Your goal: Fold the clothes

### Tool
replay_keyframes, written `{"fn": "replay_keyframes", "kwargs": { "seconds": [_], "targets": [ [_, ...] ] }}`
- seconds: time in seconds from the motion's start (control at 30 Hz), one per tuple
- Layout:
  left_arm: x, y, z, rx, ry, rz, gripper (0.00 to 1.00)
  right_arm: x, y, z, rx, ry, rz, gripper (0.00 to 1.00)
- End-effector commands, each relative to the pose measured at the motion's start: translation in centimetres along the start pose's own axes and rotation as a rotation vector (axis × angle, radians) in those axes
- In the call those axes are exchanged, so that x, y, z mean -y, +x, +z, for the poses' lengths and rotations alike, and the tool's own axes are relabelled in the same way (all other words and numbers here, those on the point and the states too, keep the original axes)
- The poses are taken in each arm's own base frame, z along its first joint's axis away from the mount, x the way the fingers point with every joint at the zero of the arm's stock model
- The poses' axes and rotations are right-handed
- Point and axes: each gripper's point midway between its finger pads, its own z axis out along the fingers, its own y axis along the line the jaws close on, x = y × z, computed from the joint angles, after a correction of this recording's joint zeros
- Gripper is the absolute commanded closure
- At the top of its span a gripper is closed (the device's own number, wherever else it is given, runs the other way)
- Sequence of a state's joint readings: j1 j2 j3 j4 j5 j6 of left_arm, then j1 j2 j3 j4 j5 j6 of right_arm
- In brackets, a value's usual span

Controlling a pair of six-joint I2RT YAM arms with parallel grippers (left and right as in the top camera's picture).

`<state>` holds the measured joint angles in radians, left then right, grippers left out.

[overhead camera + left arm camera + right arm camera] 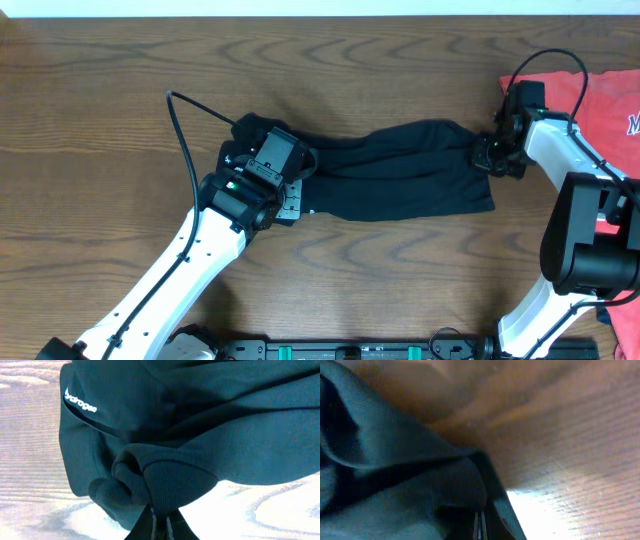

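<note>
A black garment (pixel 400 170) lies stretched across the middle of the wooden table. My left gripper (pixel 296 158) is shut on its bunched left end; the left wrist view shows the fingers (pixel 160 527) pinching a knot of dark fabric (pixel 165 480) with a small white logo (pixel 80 404). My right gripper (pixel 487 152) is shut on the garment's right end; in the right wrist view the closed fingers (pixel 480 530) grip a fold of the dark cloth (pixel 395 475) just above the table.
A red garment (pixel 610 100) lies at the right edge of the table, behind the right arm. A black cable (pixel 185 130) loops over the table left of the left wrist. Bare wood surrounds the black garment.
</note>
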<state>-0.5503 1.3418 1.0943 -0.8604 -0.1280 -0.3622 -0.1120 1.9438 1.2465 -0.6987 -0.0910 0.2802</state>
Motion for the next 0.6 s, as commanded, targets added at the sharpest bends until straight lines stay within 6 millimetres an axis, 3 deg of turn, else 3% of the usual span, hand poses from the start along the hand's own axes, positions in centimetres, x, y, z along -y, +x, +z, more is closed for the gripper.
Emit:
{"fn": "replay_keyframes", "kwargs": {
  "seconds": [0.0, 0.03, 0.07, 0.17, 0.27, 0.37, 0.47, 0.57],
  "targets": [
    [-0.4, -0.3, 0.1, 0.007, -0.02, 0.001, 0.94, -1.2, -1.7, -1.4, 0.023, -0.056, -0.011, 0.37],
    [-0.4, -0.3, 0.1, 0.007, -0.02, 0.001, 0.94, -1.4, -1.7, -1.9, 0.012, -0.059, -0.01, 0.09],
    [-0.4, -0.2, 0.1, 0.006, -0.02, 0.002, 0.94, -1.6, -1.6, -2.5, -0.004, -0.061, -0.015, 0.08],
    [-0.4, -0.2, 0.1, 0.007, -0.02, 0.002, 0.94, -1.8, -1.4, -4.9, -0.041, -0.054, -0.046, 0.09],
    [-0.4, -0.3, 0.1, 0.007, -0.021, 0.008, 0.94, -1.7, -0.8, -7.7, -0.036, -0.049, -0.071, 0.2],
    [-0.4, -0.3, 0.1, 0.007, -0.021, 0.009, 0.94, -1.5, 0.4, -10.0, -0.016, -0.044, -0.075, 0.2],
    [-0.4, -0.3, 0.1, 0.008, -0.021, 0.009, 0.94, -1.1, 2.8, -11.2, -0.007, -0.055, -0.08, 0.25],
    [-0.4, -0.3, 0.1, 0.008, -0.021, 0.009, 0.94, -0.6, 5.6, -11.0, -0.03, -0.067, -0.08, 0.24]
  ]
}}
